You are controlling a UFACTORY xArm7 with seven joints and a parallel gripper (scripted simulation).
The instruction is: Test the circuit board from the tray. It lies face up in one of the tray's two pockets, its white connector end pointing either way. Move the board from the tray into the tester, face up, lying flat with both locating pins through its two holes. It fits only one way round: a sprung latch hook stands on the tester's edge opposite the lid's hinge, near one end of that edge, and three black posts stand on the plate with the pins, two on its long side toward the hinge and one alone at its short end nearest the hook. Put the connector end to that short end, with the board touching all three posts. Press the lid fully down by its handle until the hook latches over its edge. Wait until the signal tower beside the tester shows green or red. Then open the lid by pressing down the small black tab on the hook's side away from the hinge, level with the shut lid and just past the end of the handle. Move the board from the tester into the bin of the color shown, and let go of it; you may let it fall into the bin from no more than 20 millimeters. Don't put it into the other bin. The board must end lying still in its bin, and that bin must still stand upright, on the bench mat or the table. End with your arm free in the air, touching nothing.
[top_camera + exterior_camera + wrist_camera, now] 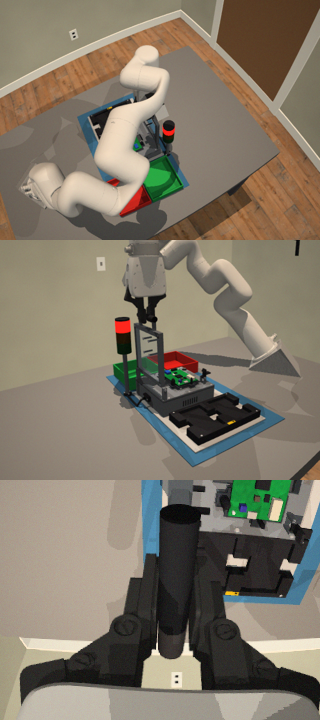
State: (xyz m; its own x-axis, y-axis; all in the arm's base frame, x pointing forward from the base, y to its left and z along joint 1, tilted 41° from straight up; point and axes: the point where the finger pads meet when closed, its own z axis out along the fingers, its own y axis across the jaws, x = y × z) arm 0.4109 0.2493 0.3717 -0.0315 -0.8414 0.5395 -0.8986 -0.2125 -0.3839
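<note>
My gripper [146, 314] is shut on the black handle [176, 567] of the tester's lid [149, 353], high above the tester. The lid stands upright, fully raised on its hinge. The green circuit board [181, 377] lies face up on the tester's plate [178, 392], its white connector toward the latch hook [204, 374]. The signal tower [123, 335] shows red at its top segment. The red bin [173, 360] stands behind the tester, the green bin [128, 371] to its left beside the tower.
The black tray [214, 415] lies empty on a white plate in front of the tester, all on a blue mat [196, 420]. My arm hides part of the red bin [134, 198] and of the tester in the overhead view.
</note>
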